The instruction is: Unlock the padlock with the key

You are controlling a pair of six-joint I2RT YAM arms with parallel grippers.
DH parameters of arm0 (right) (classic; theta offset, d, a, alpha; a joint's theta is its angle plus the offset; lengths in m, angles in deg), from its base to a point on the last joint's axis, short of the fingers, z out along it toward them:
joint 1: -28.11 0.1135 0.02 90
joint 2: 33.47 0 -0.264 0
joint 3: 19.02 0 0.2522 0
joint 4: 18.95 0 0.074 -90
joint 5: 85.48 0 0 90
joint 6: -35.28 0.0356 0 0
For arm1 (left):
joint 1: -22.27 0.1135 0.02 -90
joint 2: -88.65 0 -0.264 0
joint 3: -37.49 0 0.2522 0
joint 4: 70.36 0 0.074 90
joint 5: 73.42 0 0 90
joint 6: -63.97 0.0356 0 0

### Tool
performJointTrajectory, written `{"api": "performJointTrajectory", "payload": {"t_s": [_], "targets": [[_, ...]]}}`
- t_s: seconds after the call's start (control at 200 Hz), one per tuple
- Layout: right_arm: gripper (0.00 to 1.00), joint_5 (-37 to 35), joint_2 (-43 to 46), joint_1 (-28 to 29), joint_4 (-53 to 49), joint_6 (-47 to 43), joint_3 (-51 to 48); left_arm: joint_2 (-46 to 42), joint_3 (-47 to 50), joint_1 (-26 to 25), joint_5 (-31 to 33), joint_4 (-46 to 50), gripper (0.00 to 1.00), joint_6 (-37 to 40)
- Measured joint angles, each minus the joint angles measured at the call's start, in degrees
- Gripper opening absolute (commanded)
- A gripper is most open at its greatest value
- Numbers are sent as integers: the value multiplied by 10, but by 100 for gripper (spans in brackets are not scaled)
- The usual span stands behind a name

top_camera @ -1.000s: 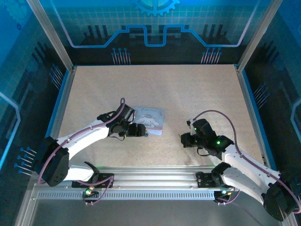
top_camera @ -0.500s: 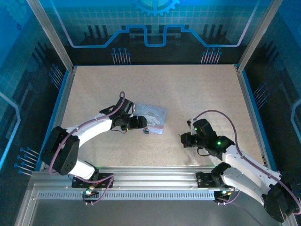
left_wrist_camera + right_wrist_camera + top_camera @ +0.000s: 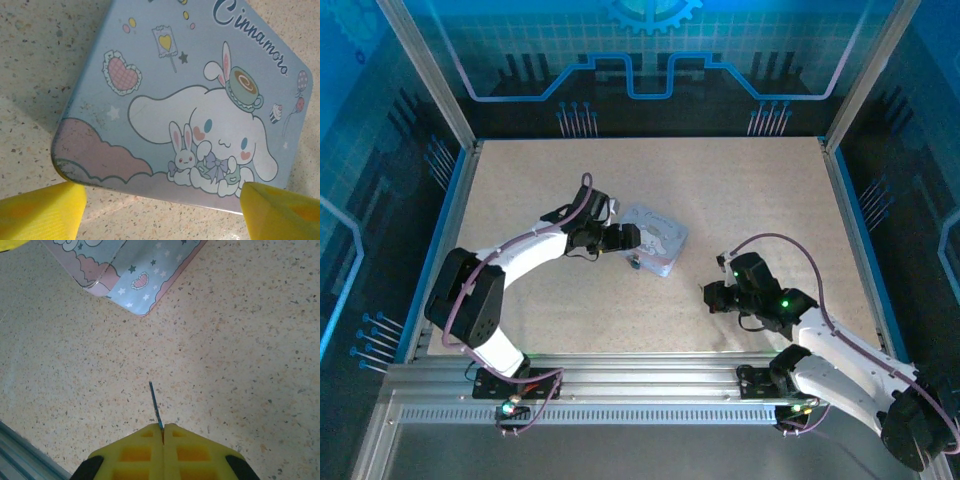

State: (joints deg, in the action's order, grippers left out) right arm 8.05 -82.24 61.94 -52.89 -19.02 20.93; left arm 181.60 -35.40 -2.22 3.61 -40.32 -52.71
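Your right gripper (image 3: 162, 434) was pinched shut on the thin key (image 3: 155, 401), well apart from the tin (image 3: 190, 90), and your left gripper (image 3: 161, 207) stood open at its edge, so you needed to steady the tin with the padlock (image 3: 633, 263) at its near side facing the key squarely

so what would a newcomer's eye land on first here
The pastel cartoon tin in the middle of the table, with a white long-eared character on its lid. The left end effector sits at the tin's near edge, its yellow fingers spread wide. Off to the right, the right end effector is shut on a thin key that points roughly toward the tin.
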Motion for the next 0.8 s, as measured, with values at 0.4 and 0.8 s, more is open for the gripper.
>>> {"api": "performJointTrajectory", "payload": {"t_s": [0.4,0.8], "targets": [[6,52,-96,0,85,-9,24,-151,158,0,0,-77,87,17],[5,120,-284,-20,195,-27,160,-207,296,-16,-26,-210,86,11]]}}
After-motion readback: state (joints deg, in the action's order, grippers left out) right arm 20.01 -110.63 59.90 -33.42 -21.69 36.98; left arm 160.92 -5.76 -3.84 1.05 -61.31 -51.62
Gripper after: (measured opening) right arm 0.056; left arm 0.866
